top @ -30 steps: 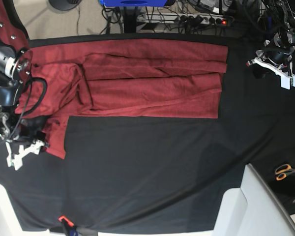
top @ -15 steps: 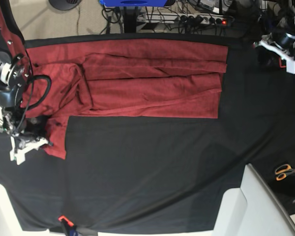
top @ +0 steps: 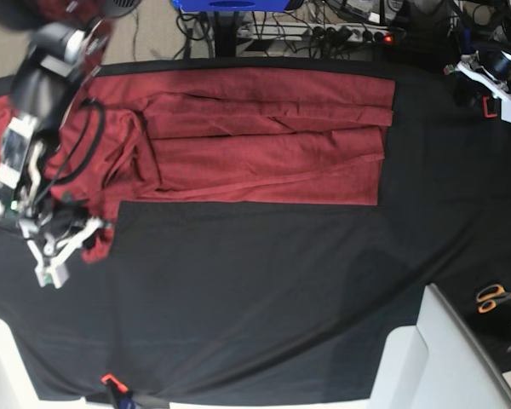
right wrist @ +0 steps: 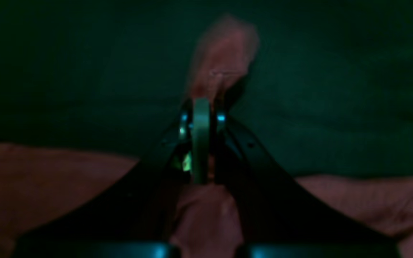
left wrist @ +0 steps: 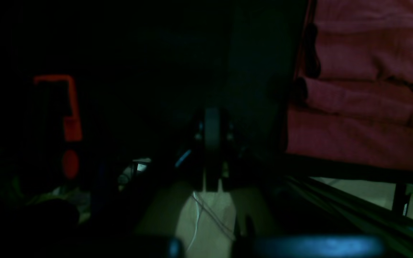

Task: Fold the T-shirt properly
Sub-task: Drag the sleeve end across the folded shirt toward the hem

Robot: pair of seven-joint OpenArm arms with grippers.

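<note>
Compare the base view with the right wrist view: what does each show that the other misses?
Only the base view shows the whole T-shirt laid across the black tablecloth, the left gripper far off the cloth at the table's far corner, the scissors, and the right gripper's place at the shirt's sleeve end. Only the right wrist view shows the right gripper shut on a pinch of red cloth, fabric poking out past its tips. Both share the red shirt, the dark tablecloth and the right gripper.
</note>
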